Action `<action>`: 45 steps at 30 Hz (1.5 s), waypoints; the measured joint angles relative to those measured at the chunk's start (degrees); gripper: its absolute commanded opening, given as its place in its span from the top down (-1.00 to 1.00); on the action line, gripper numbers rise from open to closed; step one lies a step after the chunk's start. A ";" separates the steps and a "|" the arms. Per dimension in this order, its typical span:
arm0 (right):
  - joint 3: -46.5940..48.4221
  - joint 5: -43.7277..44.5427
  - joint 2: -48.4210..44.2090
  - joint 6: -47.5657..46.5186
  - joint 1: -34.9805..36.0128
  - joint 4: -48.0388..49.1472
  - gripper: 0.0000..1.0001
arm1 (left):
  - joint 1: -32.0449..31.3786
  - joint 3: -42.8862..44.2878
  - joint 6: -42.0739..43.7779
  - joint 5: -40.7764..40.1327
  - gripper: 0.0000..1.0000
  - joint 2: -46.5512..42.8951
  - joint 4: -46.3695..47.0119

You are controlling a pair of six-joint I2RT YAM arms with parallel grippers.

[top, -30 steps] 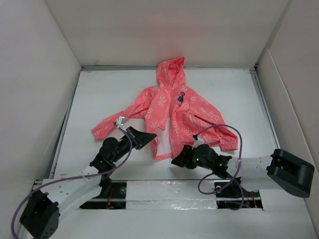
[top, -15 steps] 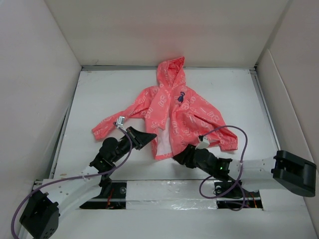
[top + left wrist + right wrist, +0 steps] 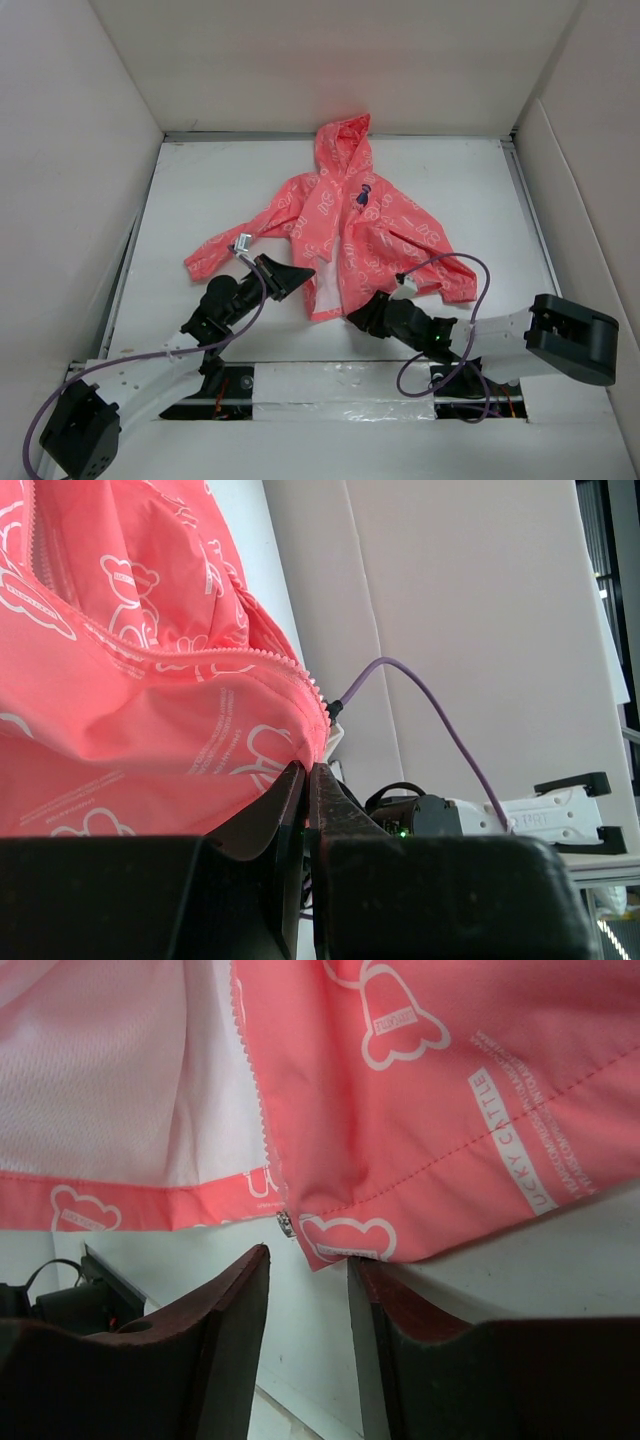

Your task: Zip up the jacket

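Observation:
The coral-pink jacket (image 3: 345, 215) lies flat mid-table, hood pointing away, its front open and pale lining (image 3: 110, 1080) showing. My left gripper (image 3: 305, 272) is shut on the left front edge at the hem; in the left wrist view the pink fabric (image 3: 130, 680) with its zipper teeth (image 3: 230, 658) drapes down into the closed tips (image 3: 305, 768). My right gripper (image 3: 352, 313) is open at the bottom hem. In the right wrist view, the hem corner (image 3: 345, 1238) and a small metal zipper piece (image 3: 286, 1224) sit just ahead of the tips (image 3: 308, 1260), untouched.
White walls enclose the table (image 3: 200, 180) on three sides. Purple cables (image 3: 440, 262) loop over both arms; the right one arches above the jacket's right sleeve (image 3: 455, 285). The right arm's body (image 3: 450, 815) shows behind the left jaws.
The right gripper has moved in low to the jacket's bottom hem and its jaws have narrowed. The left gripper has stayed put, shut on the fabric.

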 measured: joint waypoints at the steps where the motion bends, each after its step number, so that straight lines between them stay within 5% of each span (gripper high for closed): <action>1: 0.00 0.04 0.13 0.00 0.00 0.20 0.21 | 0.00 0.00 0.00 0.00 1.00 0.09 0.20; 17: -0.11 2.67 0.35 -1.68 0.02 2.25 0.57 | -1.68 0.00 0.04 -1.03 1.00 2.08 1.64; 23: 0.31 2.60 1.29 -2.36 0.00 2.25 0.39 | -1.68 -0.81 0.04 -1.60 1.00 2.16 1.79; 30: 2.01 1.49 4.46 -3.50 0.00 2.71 0.42 | -1.68 -0.85 0.09 -1.68 1.00 3.04 2.16; 38: 2.03 1.44 4.26 -4.98 0.00 4.83 0.89 | -1.68 -1.62 0.15 -1.55 1.00 6.54 3.52; 45: 1.09 1.81 -9.68 -10.32 -0.02 2.40 1.00 | -1.68 -1.62 1.14 -1.62 1.00 6.51 3.80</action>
